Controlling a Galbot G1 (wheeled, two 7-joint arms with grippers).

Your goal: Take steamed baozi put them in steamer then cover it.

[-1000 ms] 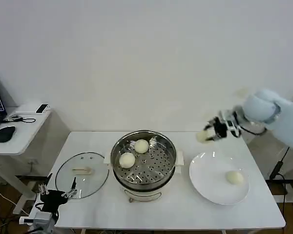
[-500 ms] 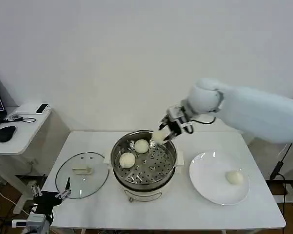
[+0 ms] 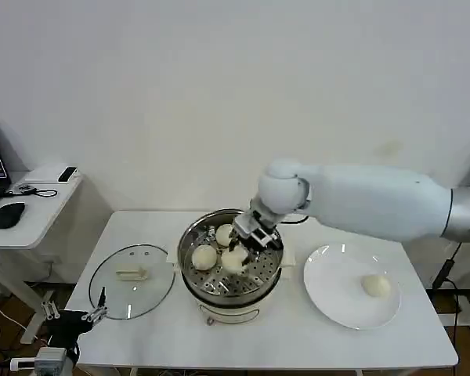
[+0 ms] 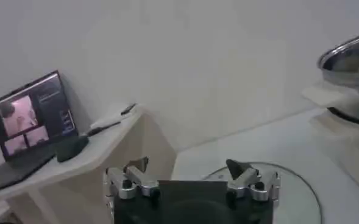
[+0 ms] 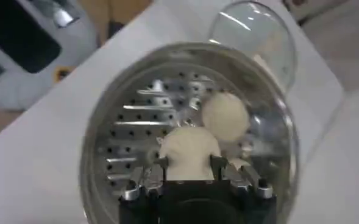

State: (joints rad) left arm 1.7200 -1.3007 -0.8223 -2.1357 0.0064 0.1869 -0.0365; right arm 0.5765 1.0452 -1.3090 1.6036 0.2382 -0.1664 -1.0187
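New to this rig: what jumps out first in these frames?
The right gripper reaches into the steamer at table centre, shut on a baozi low over the perforated tray, beside two buns already inside. One last baozi sits on the white plate to the robot's right. The glass cover lies flat on the table to the left, with the left gripper open near its edge.

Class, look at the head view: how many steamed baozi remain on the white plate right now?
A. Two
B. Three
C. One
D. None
C. A single steamed baozi lies on the white plate; two more sit on the tray of the steamer, where the right gripper holds a third.
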